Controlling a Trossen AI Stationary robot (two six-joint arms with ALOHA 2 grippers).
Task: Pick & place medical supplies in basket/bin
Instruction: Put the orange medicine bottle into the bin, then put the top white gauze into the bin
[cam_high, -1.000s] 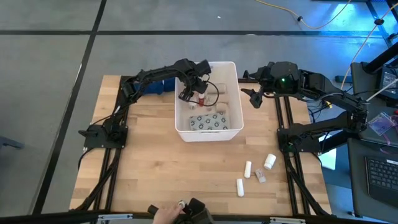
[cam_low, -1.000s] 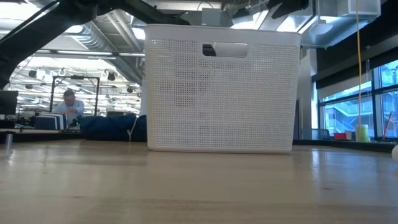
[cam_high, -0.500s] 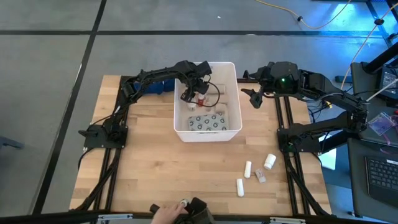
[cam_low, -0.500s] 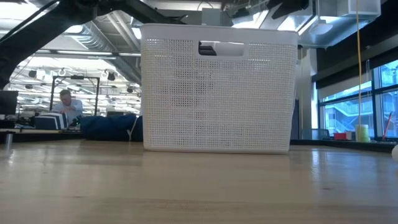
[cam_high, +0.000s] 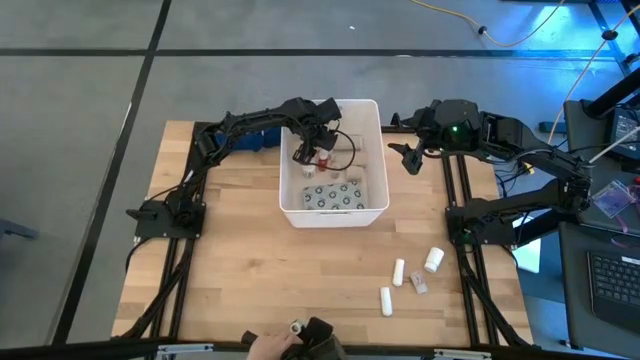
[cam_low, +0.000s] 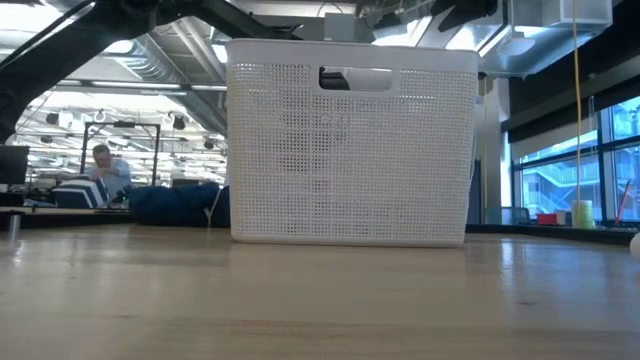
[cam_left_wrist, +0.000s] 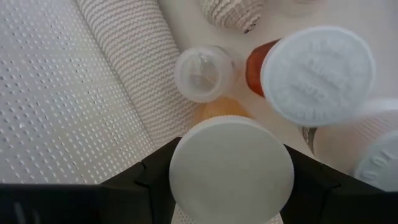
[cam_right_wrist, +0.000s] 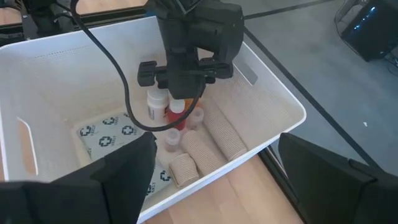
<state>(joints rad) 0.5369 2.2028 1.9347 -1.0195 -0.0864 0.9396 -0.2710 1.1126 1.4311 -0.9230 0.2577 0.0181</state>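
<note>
The left tool (cam_high: 306, 155) hung inside the white tub (cam_high: 374, 110), its jaws astride an orange pill bottle (cam_left_wrist: 231, 168); whether it gripped, I could not tell. Rolls (cam_right_wrist: 217, 134), bottles and flat soft packs (cam_high: 335, 196) already lay within. Four white items (cam_high: 410, 275) remained on the tabletop (cam_high: 240, 270) near right. The right tool (cam_high: 409, 158) waited open beside the tub.

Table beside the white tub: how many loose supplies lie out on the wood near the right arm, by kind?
White tubes: 2
White bottle: 1
Small grey item: 1
Total: 4
</note>
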